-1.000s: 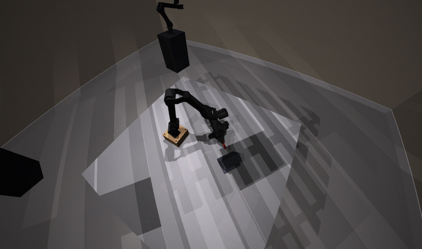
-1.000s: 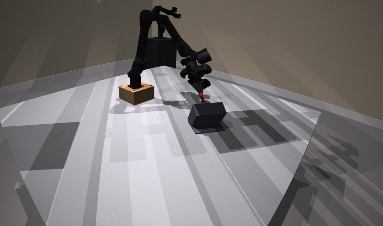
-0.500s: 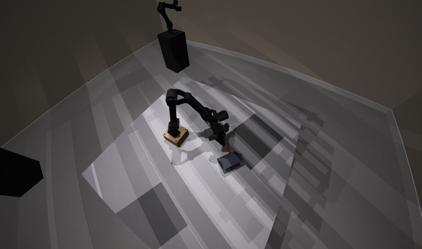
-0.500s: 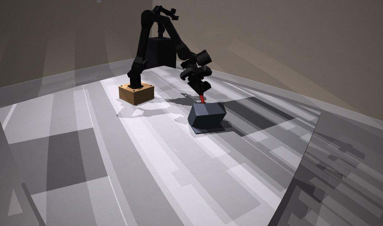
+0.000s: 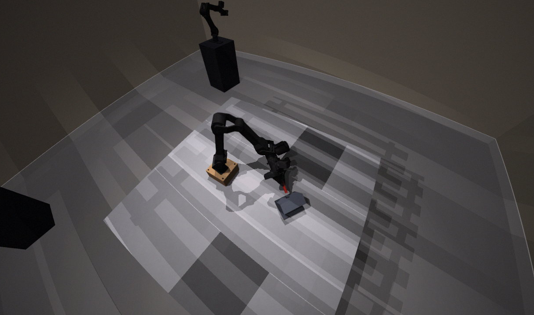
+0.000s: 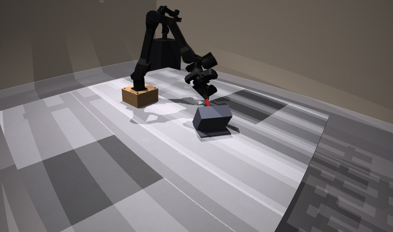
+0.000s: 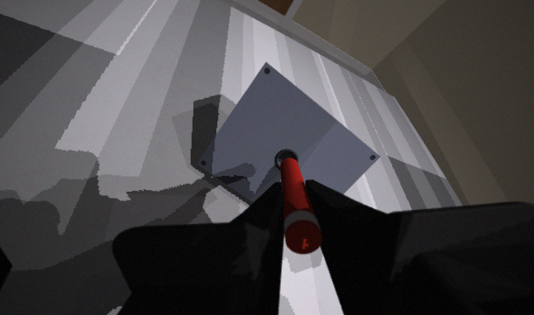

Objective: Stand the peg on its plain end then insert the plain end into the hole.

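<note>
My gripper [image 5: 283, 183] [image 6: 206, 98] [image 7: 293, 188] is shut on the red peg [image 5: 285, 189] [image 6: 207, 102] [image 7: 296, 195]. The peg is tilted, its banded end towards the wrist camera and its plain end towards the sloped panel [image 5: 292, 201] [image 6: 213, 112] [image 7: 267, 114]. The pale band [image 7: 301, 215] shows near the peg's end, behind the fingertips. In the wrist view the plain end overlaps the lower part of the dark round hole [image 7: 285, 150]. Whether it is at the mouth or slightly inside cannot be told. The panel's face is hidden in the exterior view.
The arm stands on a wooden base block [image 5: 224, 178] [image 6: 137, 99], to the left of the panel in the top and exterior views. A dark pedestal [image 5: 220, 64] [image 6: 166, 54] with another arm stands far behind. Another dark block [image 5: 18, 219] is at the left edge of the top view.
</note>
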Available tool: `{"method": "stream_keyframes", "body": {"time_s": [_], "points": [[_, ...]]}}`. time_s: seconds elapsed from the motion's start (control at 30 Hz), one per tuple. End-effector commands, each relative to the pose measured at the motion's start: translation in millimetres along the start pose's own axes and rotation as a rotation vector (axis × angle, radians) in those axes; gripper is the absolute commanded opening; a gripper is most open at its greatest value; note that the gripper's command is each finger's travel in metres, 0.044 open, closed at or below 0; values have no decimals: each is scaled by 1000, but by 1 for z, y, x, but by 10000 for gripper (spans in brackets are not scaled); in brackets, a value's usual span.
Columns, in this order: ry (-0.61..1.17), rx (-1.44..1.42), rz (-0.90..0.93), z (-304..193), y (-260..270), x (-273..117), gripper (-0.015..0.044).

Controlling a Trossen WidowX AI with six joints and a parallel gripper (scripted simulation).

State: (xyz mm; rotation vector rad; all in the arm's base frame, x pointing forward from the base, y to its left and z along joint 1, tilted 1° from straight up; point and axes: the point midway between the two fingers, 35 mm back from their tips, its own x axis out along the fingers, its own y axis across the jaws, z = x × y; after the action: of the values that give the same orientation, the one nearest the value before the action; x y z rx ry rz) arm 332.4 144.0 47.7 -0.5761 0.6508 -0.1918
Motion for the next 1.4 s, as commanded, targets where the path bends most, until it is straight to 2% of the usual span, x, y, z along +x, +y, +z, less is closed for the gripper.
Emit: {"method": "stream_keyframes", "body": {"time_s": [0.0,0.43,1.37], "points": [[7,-7,-3,-2,1,7,0],[6,-6,-4,-4,1,21,0],[-2,8,-7,-4,1,18,0]]}}
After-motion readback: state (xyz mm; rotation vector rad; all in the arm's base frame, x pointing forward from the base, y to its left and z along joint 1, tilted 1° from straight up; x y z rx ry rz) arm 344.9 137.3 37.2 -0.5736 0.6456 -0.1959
